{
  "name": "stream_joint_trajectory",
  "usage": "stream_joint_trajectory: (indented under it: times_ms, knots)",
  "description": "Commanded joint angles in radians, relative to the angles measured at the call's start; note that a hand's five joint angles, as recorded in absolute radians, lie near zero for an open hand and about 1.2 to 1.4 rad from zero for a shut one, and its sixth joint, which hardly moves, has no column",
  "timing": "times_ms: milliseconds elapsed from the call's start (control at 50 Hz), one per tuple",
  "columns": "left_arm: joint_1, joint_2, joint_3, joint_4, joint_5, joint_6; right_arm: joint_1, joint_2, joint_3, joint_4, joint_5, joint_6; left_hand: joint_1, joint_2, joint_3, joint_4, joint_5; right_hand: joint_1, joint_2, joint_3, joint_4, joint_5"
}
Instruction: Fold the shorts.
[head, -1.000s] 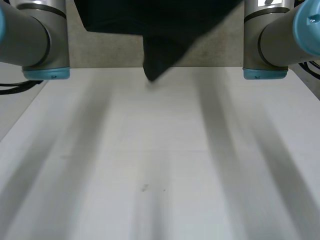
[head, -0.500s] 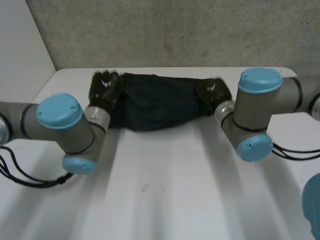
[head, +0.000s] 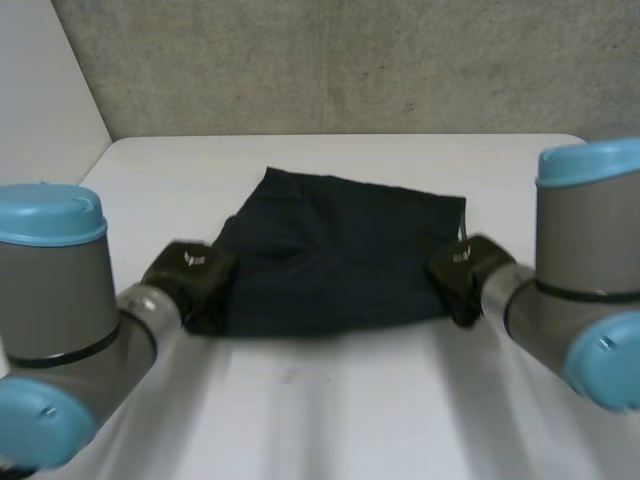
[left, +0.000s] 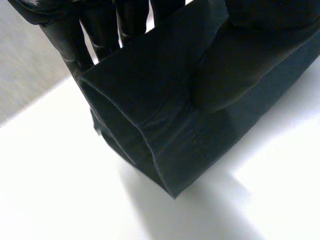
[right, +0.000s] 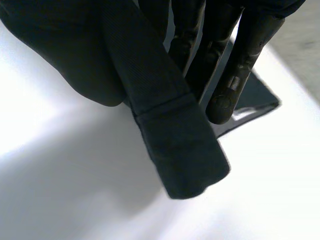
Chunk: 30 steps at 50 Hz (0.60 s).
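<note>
Dark navy shorts (head: 335, 260) lie across the middle of the white table (head: 330, 410), the far part spread flat and the near edge lifted between my hands. My left hand (head: 195, 282) grips the near left corner. In the left wrist view its fingers (left: 67, 37) run behind a hemmed opening of the shorts (left: 165, 125), which is pinched and hangs off them above the table. My right hand (head: 460, 275) grips the near right corner. In the right wrist view a hemmed flap of the shorts (right: 175, 150) droops past its fingers (right: 235, 75).
A grey wall (head: 350, 60) rises behind the table's far edge. My left arm (head: 55, 300) and right arm (head: 590, 300) stand large on either side of the shorts. Bare tabletop lies in front of the cloth and beyond it.
A second ago the shorts hung high and close to the camera. Both hands then brought them down at the far edge and drew them toward the near side, leaving the far part spread flat.
</note>
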Motion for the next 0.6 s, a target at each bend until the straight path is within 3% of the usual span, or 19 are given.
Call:
stream_joint_trajectory:
  times_ms: [20, 120, 240, 320, 500, 600]
  knots:
    - [-0.037, 0.091, -0.116, -0.263, 0.006, 0.160, 0.000, -0.149, 0.243, 0.269, -0.045, -0.304, 0.247, 0.199, 0.205, 0.192, 0.253, 0.417, 0.224, 0.217, 0.205, 0.247]
    - [-0.068, 0.089, -0.113, -0.212, 0.002, 0.290, -0.002, -0.163, 0.241, 0.256, -0.086, -0.311, 0.247, 0.199, 0.205, 0.192, 0.253, 0.417, 0.224, 0.217, 0.205, 0.247]
    - [-0.068, -0.033, 0.022, 0.013, -0.017, 0.323, -0.013, -0.137, 0.157, 0.162, -0.083, -0.240, 0.247, 0.199, 0.205, 0.192, 0.253, 0.417, 0.224, 0.217, 0.205, 0.247]
    - [-0.067, -0.115, 0.121, 0.171, -0.017, 0.324, -0.027, -0.060, 0.077, 0.092, -0.048, -0.182, 0.247, 0.199, 0.205, 0.192, 0.253, 0.417, 0.224, 0.217, 0.205, 0.247]
    - [-0.070, -0.377, 0.341, 0.507, -0.012, 0.344, -0.022, 0.110, -0.071, -0.191, 0.167, -0.197, 0.247, 0.199, 0.205, 0.192, 0.253, 0.417, 0.224, 0.217, 0.205, 0.247]
    - [-0.074, -0.552, 0.506, 0.628, -0.018, 0.390, -0.022, 0.203, -0.139, -0.330, 0.170, -0.249, 0.247, 0.199, 0.205, 0.192, 0.253, 0.417, 0.224, 0.217, 0.205, 0.247]
